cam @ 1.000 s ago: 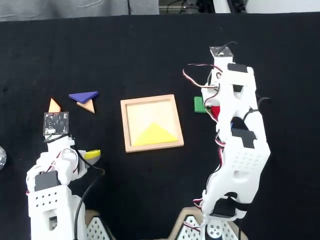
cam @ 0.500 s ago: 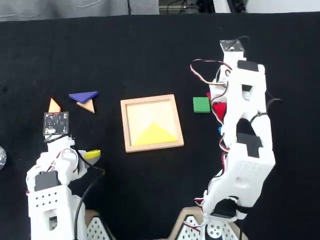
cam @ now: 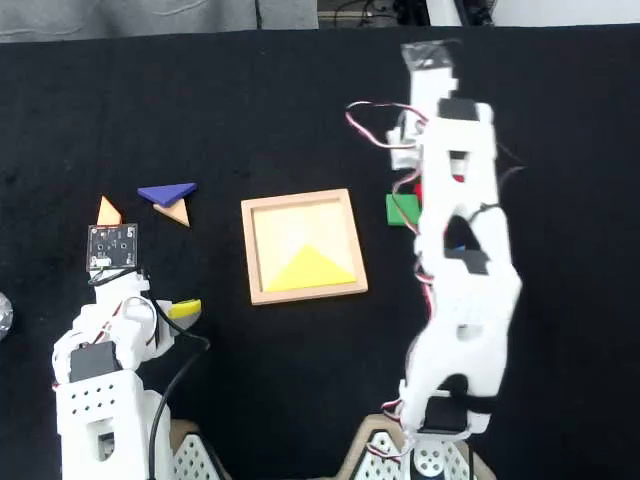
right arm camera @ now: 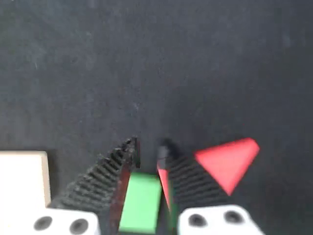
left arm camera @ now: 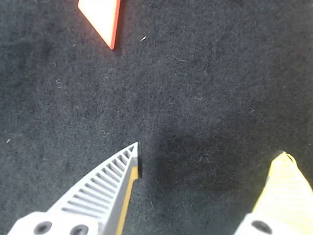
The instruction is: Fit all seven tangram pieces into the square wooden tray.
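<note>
**High view**
- square wooden tray (cam: 297, 197): lying flat on the black table (cam: 300, 110), between the two arms.
- large yellow triangle piece (cam: 308, 270): sitting inside the tray, with its long side running along the rim nearest the arms.
- green square tangram piece (cam: 396, 210): lying just beside the tray's right rim, partly hidden under the right arm (cam: 462, 300).
- small orange triangle piece (cam: 108, 212): lying well left of the tray, just ahead of the left arm (cam: 100, 365).
- dark blue triangle piece (cam: 167, 191) and tan triangle piece (cam: 177, 213): lying together between the orange triangle and the tray, touching each other.

**Left wrist view**
- left fingers (left arm camera: 105, 191): spreading wide apart, gripping nothing, hanging over bare table.
- orange triangle: lying beyond the fingertips, well apart from them.

**Right wrist view**
- right fingers (right arm camera: 98, 186): closing empty above the table, leaving a narrow gap at the tips.
- green square: lying on the table, showing between the two fingers, behind the tips.
- red triangle piece (right arm camera: 227, 159): lying on the table just beside one finger.
- tray: showing one pale corner near the other finger.
</note>
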Action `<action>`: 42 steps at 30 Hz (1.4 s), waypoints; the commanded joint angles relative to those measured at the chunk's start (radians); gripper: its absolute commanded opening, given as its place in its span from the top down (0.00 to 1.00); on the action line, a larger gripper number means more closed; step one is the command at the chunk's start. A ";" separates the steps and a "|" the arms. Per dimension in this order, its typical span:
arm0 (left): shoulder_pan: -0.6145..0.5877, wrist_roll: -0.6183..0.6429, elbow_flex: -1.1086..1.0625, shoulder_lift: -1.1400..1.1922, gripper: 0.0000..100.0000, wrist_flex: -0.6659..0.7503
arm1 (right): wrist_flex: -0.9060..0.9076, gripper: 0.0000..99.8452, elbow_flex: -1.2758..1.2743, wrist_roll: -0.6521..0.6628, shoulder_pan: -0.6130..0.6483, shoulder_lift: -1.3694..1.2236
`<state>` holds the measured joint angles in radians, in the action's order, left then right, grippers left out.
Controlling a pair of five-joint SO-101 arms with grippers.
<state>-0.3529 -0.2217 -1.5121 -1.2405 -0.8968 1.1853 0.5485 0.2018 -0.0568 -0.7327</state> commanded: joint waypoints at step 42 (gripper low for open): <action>-0.002 -0.011 -0.001 -0.011 0.60 0.021 | 0.123 0.71 -0.407 0.169 -0.132 0.398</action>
<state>-0.3529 -0.2217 -1.5121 -1.2405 -0.8907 1.3970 0.1649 0.3905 -0.1626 -0.3276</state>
